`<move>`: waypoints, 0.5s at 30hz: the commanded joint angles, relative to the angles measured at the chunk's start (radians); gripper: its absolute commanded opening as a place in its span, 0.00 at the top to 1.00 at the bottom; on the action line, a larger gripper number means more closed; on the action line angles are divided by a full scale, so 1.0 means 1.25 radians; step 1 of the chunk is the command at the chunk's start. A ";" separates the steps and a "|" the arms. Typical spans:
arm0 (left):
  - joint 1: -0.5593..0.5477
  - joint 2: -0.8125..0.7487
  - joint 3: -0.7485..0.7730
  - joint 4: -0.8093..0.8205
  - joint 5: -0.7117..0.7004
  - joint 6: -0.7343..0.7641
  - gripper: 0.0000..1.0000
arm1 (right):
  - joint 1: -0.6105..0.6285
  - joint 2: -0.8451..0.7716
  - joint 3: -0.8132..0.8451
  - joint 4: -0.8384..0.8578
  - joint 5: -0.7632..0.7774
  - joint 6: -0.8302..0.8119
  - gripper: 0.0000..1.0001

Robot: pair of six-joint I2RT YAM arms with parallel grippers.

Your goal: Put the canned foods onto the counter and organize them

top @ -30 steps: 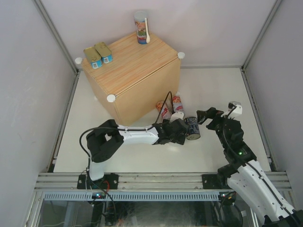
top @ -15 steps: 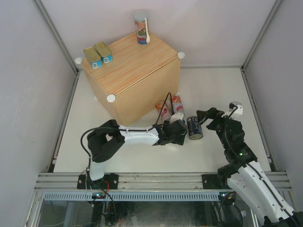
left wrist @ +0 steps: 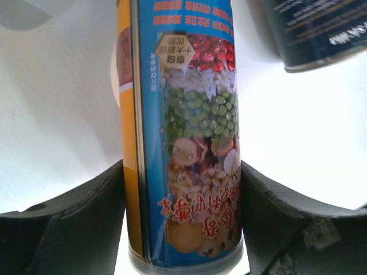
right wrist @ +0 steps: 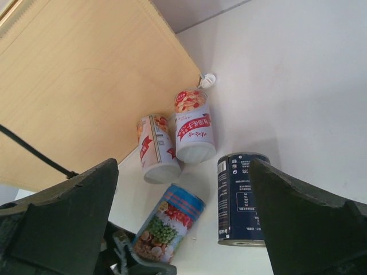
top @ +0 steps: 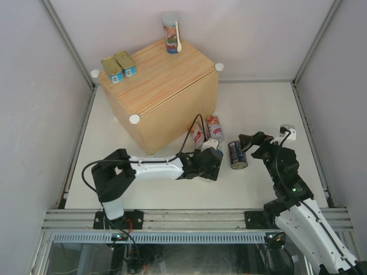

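The left hand (left wrist: 182, 186) is clamped on the blue can (left wrist: 189, 143). In the left wrist view its two dark fingers (left wrist: 74, 223) press the can's sides near one end, a contact the overhead view hides beneath the wrist. This close view shows the glossy label printed with peas, beans and grains, the orange strip along one edge and the metal rim. The right wrist view adds that the can lies on its side on the white worktop (right wrist: 321, 86).

From above, the left arm (top: 155, 166) reaches low and nearly flat across the worktop from its base. The right arm (top: 287, 183) rises bent from its own base. The right hand (top: 252, 143) is spread wide and holds nothing, near the short dark can (top: 237, 154) but apart from it. That can also lies on its side.

Two red-and-white cans (top: 198, 136) lie side by side at the foot of the light-wood counter (top: 172, 97). On its plank-grain top, two flat gold-topped tins (top: 118, 66) sit together near the left corner. A tall cylindrical can (top: 171, 33) stands upright at the far corner. White round knobs (top: 134, 118) mark the corners.
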 commanded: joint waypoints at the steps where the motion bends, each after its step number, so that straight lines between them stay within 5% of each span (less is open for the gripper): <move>1: -0.011 -0.126 -0.010 0.029 0.020 0.011 0.95 | -0.007 -0.012 0.019 0.003 -0.010 -0.004 0.05; 15: -0.021 -0.204 0.051 -0.156 0.011 0.085 0.99 | -0.003 -0.055 0.015 -0.040 -0.022 0.014 0.05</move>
